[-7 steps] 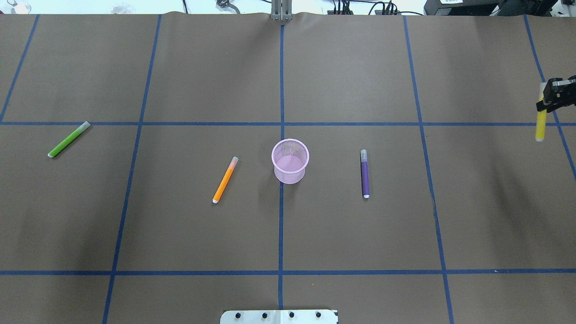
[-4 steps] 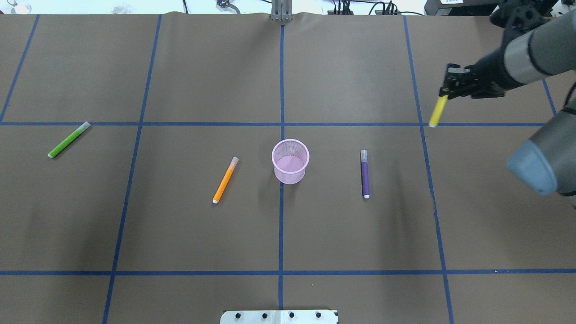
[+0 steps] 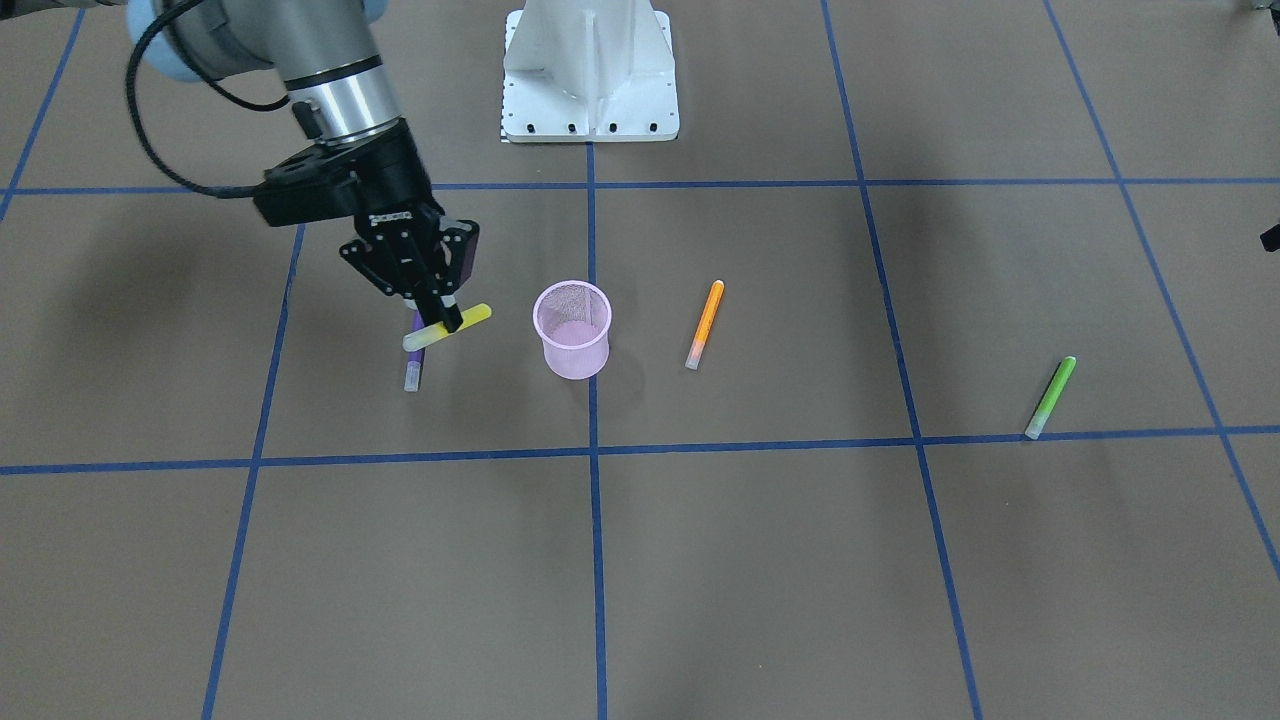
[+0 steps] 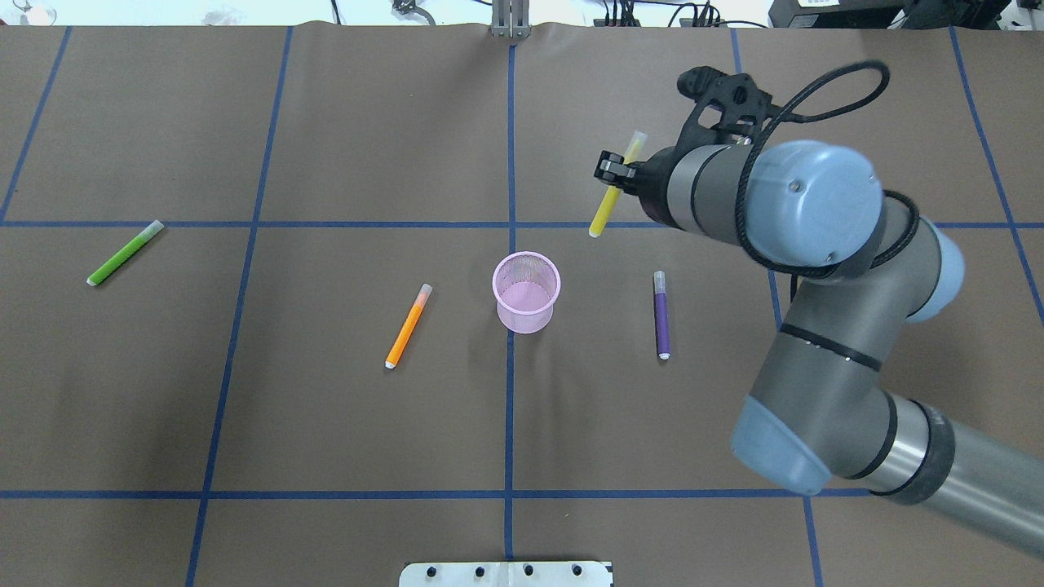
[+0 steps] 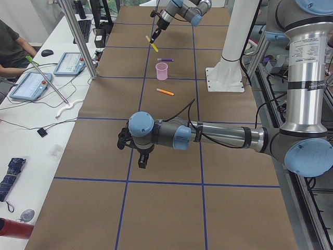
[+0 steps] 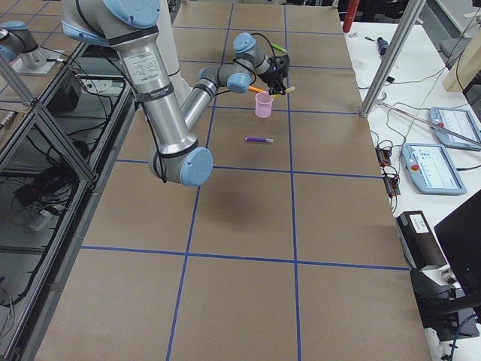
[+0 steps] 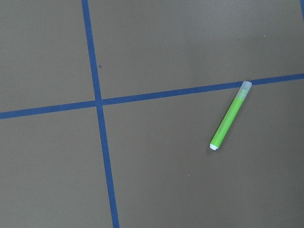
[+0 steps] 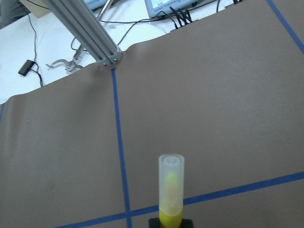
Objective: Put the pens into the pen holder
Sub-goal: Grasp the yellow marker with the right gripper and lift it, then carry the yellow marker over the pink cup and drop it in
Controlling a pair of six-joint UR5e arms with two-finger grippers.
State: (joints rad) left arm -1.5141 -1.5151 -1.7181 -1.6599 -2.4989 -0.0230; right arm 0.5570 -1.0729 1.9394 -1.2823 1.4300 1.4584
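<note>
1. Brown paper (image 4: 367,122) covers the table, crossed by blue tape lines (image 4: 509,391) in a grid
2. A white side bench (image 5: 31,130) holds two tablets (image 5: 30,85) and a mouse (image 5: 47,52)
3. Aluminium posts (image 5: 78,39) stand at its edge

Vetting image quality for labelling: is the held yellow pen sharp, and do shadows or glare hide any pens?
Front-facing view: yellow pen in the right gripper is sharp; soft shadows on the table hide nothing. Overhead view: no blur or glare on it. Right wrist view: its cap looms close, slightly soft; the white surface beyond is washed out. Left wrist view: green pen crisp, evenly lit.
</note>
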